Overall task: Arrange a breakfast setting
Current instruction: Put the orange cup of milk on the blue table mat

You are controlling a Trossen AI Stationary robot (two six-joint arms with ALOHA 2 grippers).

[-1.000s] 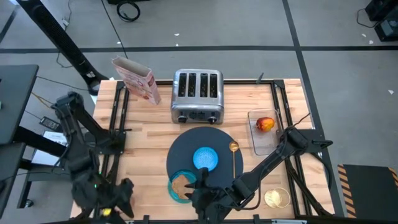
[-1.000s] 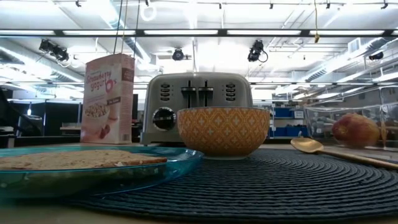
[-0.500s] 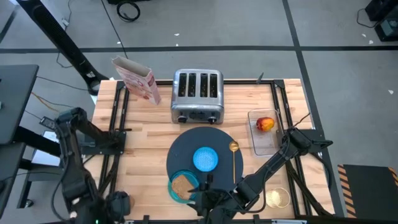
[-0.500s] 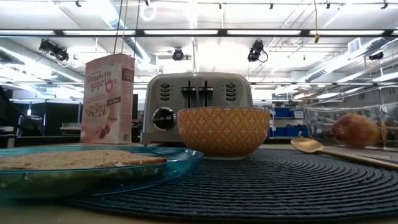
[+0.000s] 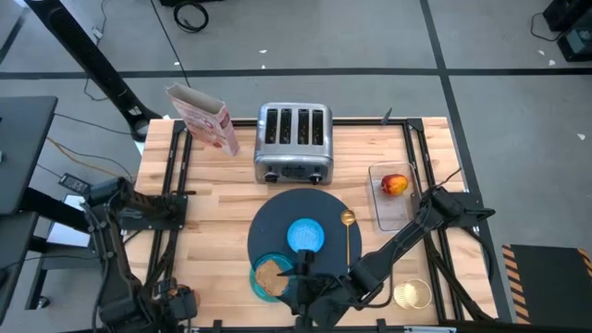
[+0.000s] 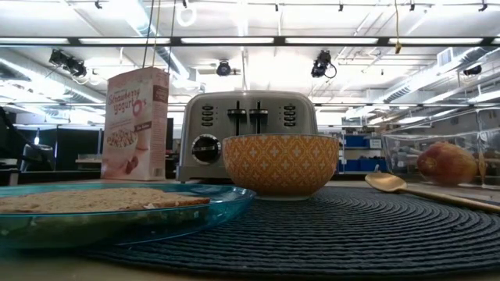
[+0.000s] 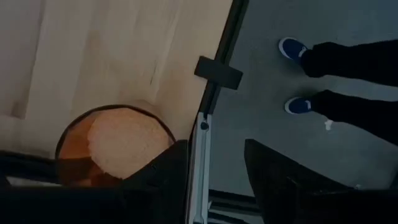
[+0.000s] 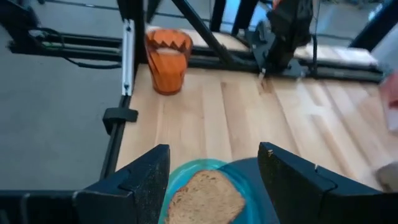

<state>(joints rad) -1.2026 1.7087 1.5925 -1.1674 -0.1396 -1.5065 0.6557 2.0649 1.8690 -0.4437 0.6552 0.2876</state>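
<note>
Desk stock: toaster [image 5: 293,143], cereal box [image 5: 202,117] behind mat [image 5: 328,217].
My right gripper [image 8: 213,186] fingers gape empty over toast [image 8: 207,199]; only wrist views show cup [image 8: 168,60]; left gripper [image 7: 214,180] fingers apart, empty.

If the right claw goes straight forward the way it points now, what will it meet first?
Most likely the bare table top beyond the teal plate; the toast slice lies below the open right claw's path. The copper cup stands farther off to one side; depth is uncertain.

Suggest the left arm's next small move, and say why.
Probably shift the left gripper sideways until it is over the copper cup. Its jaws stand open, but the cup sits beside them near the table edge, not between them. The right gripper hangs open above the toast.
</note>
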